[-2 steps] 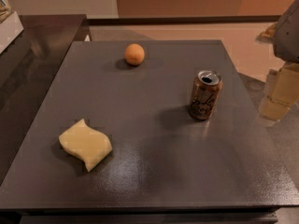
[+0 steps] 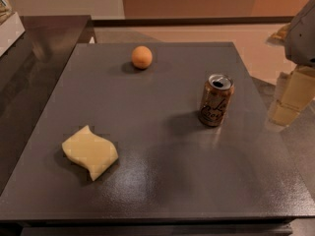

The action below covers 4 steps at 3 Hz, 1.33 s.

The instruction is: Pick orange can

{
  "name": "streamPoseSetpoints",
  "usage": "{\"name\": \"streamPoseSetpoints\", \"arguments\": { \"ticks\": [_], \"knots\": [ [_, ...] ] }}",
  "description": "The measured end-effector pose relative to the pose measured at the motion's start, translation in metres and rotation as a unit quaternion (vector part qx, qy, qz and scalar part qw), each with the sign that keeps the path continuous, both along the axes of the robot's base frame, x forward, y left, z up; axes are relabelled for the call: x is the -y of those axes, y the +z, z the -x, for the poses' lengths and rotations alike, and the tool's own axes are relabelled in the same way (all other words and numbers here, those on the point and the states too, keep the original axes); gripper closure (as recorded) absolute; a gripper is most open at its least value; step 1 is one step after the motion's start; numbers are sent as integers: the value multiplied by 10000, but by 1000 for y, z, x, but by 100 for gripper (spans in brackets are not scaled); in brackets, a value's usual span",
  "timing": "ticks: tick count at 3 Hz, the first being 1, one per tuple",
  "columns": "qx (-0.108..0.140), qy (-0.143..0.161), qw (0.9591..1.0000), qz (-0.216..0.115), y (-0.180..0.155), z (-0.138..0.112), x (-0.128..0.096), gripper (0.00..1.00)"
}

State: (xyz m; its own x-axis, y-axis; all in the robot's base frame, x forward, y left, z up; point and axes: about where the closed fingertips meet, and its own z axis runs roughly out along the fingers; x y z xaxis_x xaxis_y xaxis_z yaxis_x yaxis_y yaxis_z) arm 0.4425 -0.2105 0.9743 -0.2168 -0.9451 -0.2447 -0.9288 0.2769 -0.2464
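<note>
orange can (image 2: 215,100) stands upright on desk (image 2: 162,181), right side; pincer (image 2: 290,100) hangs near its right, opening not discernible. approach level, grip mid-body.

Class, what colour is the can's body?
The orange can is brownish-orange, dark script; camera view. The gripper hangs right of it.

Dark cursive script on the orange can (image 2: 215,100), not readable; gripper (image 2: 290,100) at right edge
</note>
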Motion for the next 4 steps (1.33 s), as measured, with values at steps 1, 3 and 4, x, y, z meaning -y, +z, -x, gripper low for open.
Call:
{"name": "streamPoseSetpoints", "arguments": {
  "ticks": [1, 3, 4],
  "knots": [
    [54, -16, 9993, -360, -8, -11, -7, 0],
    [-28, 9, 9951, -993, -39, -36, -30, 0],
    [-80, -23, 9930, -1181, -50, -46, -38, 0]
  ]
}}
